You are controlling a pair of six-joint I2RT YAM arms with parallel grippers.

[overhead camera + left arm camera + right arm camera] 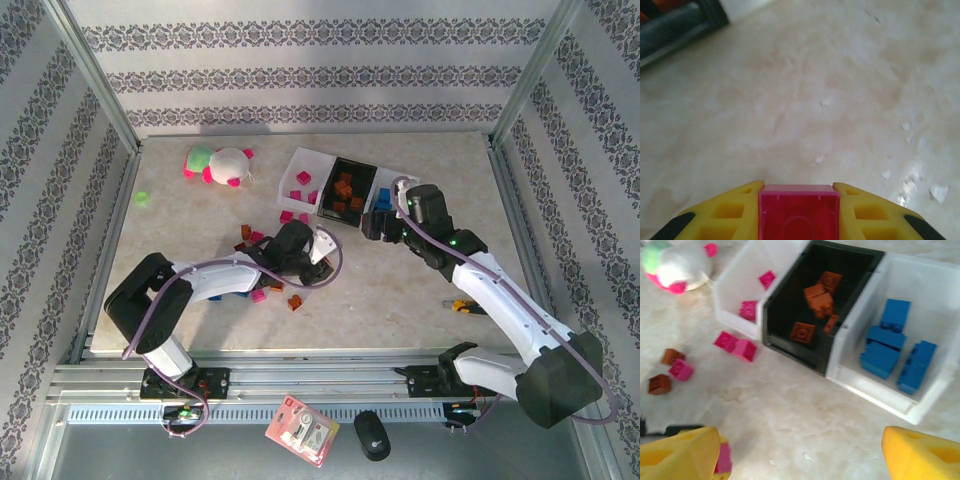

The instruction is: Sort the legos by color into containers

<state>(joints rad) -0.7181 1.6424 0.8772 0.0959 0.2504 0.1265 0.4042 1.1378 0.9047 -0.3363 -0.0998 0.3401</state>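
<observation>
Left gripper (799, 189) is clamped on a magenta brick (799, 215) close to the desk (815, 100). The white container (300, 160) of pink bricks lies straight ahead, leftmost in its row. Right gripper (802, 452) hangs open just before that row.

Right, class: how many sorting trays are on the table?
3, in one row: the left white tray holds pink bricks, the middle black tray orange-brown bricks, the right white tray blue bricks. None looks hidden.
</observation>
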